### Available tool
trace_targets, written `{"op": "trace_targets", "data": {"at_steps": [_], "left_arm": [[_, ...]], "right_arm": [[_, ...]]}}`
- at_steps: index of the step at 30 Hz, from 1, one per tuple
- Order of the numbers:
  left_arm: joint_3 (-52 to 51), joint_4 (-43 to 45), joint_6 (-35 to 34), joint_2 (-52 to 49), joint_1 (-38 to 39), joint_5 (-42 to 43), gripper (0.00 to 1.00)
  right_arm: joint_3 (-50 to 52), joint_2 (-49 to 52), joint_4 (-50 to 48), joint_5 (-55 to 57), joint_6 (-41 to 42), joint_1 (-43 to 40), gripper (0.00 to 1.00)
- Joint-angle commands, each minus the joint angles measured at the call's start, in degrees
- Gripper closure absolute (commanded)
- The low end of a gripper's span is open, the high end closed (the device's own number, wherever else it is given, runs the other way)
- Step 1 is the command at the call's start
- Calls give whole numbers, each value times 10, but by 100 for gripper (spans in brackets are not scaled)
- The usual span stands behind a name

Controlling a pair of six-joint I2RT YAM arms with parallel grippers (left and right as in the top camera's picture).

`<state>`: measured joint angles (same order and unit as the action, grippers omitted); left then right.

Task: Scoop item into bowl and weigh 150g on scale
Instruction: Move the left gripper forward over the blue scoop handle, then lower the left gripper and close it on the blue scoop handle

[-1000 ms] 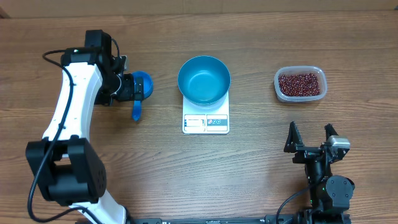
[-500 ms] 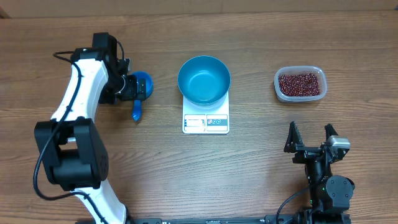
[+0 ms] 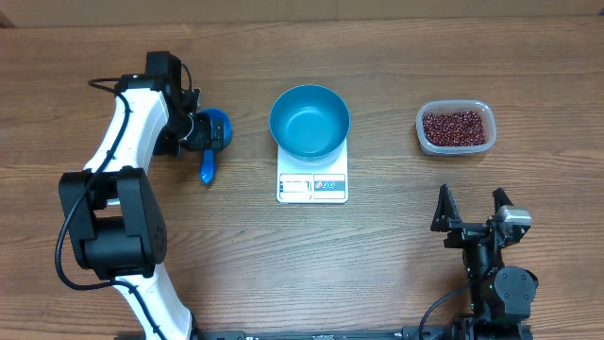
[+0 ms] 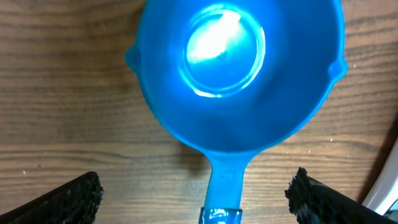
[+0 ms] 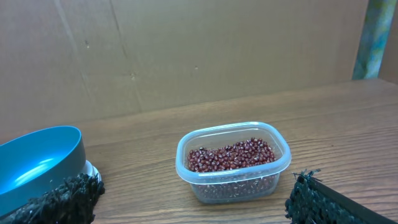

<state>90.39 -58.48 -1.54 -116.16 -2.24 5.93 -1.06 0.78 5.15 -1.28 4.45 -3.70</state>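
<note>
No txt legible: the scale (image 3: 312,195), just below the bowl (image 3: 310,121), has a display (image 3: 295,186) & a blue-marked panel (image 3: 328,187) on its front edge, but the marks there are too small to read.

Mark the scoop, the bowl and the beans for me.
scoop (image 4: 225,46): left wrist view, inside floor of its cup.
bowl (image 3: 310,121): overhead view, bare inner floor.
beans (image 3: 456,127): overhead view, middle of the heap.
</note>
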Motion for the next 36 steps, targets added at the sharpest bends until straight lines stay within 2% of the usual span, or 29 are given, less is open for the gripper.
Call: {"op": "trace_targets", "data": {"at_steps": [1,27,31,36], "left_arm": [[12,7,-2,-5,11,-7,0],[3,26,-24,-7,39,-35,0],[1,26,-27,-7,39,-35,7],[-4,26,-32,-7,39,-34,2]], "right_arm": [[6,-6,-3,-1,-2,-2,0],[6,-6,-3,-1,-2,-2,0],[6,-6,-3,-1,-2,-2,0],[6,-6,-3,-1,-2,-2,0]]}}
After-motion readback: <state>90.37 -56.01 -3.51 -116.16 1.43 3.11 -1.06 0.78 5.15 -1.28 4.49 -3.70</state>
